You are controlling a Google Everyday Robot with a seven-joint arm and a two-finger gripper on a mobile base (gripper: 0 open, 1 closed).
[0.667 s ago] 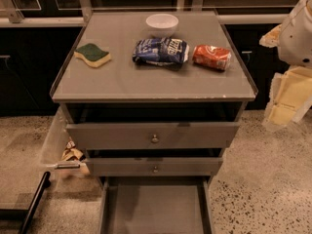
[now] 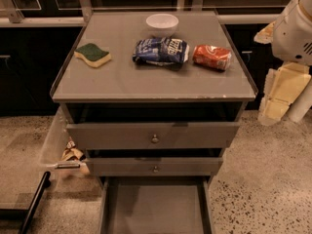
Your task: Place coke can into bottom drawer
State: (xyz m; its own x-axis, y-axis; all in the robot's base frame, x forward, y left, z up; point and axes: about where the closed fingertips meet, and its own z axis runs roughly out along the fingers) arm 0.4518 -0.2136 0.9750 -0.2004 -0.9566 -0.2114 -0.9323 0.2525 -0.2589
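At the cabinet's right flank, the gripper (image 2: 276,101) hangs beyond the surface (image 2: 146,84) edge; its jaws stand fully open. The coke can (image 2: 212,57) lies on its side to the gripper's left, long axis roughly left-right, with a blue snack bag (image 2: 161,51) just beside it. Below, the bottom drawer (image 2: 156,209) stands pulled out.

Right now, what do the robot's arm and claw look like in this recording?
At the right edge, beside the grey cabinet, the arm is a rounded white housing with a small patch of dark vent slits. Below it, the claw is pale cream-yellow blocky segments with flat faces. No cables or lettering show.
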